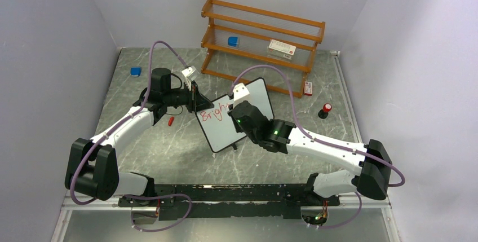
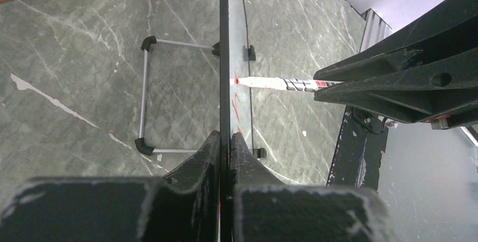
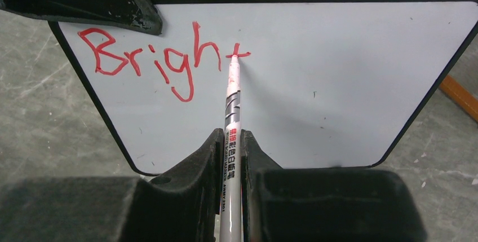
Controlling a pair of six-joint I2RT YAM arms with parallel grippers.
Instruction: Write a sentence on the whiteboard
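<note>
The whiteboard (image 1: 232,135) stands tilted on its wire stand in the middle of the table, with "Bright" (image 3: 163,61) written on it in red. My left gripper (image 1: 195,99) is shut on the board's upper left edge; in the left wrist view the black frame (image 2: 224,56) runs straight between the fingers (image 2: 209,152). My right gripper (image 3: 230,136) is shut on a white marker (image 3: 232,104). The marker's red tip touches the board at the crossbar of the "t". The left wrist view also catches the marker (image 2: 282,84) meeting the board's face. From above, the right gripper (image 1: 235,111) partly covers the writing.
A wooden shelf (image 1: 262,33) stands behind the board with a blue item (image 1: 233,41) and a white box (image 1: 282,48) on it. On the table lie a blue object (image 1: 136,71), a red cap (image 1: 170,121), a small box (image 1: 308,88) and a red-topped black piece (image 1: 326,110).
</note>
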